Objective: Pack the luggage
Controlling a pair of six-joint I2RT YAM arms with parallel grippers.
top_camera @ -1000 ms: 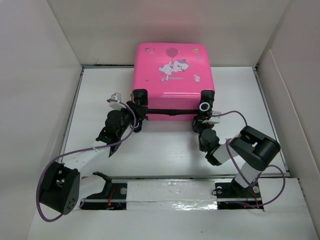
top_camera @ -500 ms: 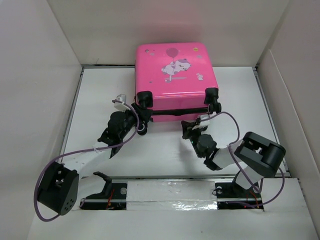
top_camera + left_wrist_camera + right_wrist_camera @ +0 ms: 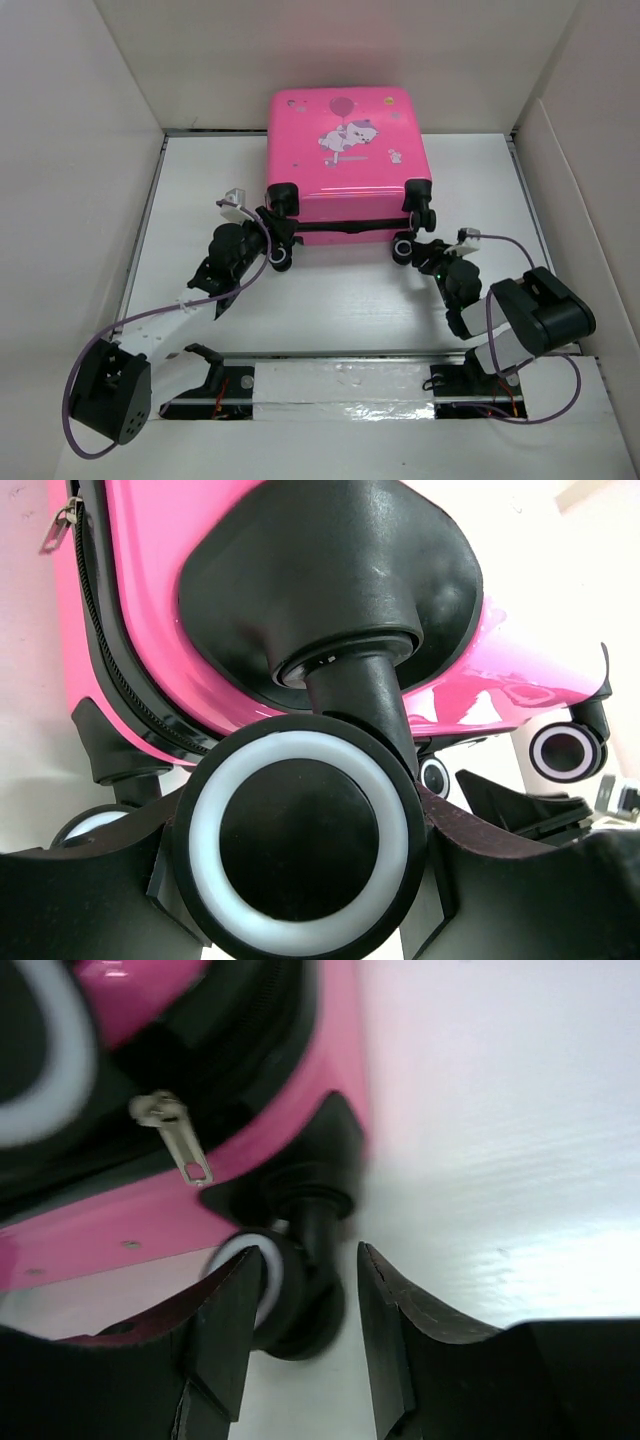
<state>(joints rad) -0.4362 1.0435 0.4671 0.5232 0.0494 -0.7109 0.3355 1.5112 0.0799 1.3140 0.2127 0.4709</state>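
The luggage, a bright-pink hard-shell suitcase with a cartoon print, lies closed and flat at the back centre, its black wheels facing the arms. My left gripper is shut on its near-left wheel, black with a white ring, with a finger pressed on either side. The pink shell and black zipper trim fill the view above it. My right gripper is open just short of the near-right wheel. That wheel sits beyond the left finger, with a gap to the right finger. A metal zipper pull hangs on the shell above.
White walls enclose the white table on the left, back and right. A taped mounting rail runs along the near edge. Purple cables loop from both wrists. Bare table lies left and right of the suitcase.
My right gripper swung back from the table in front of the suitcase, to the right, up to the near-right wheel. The suitcase shifted slightly. My left gripper kept hold of its wheel.
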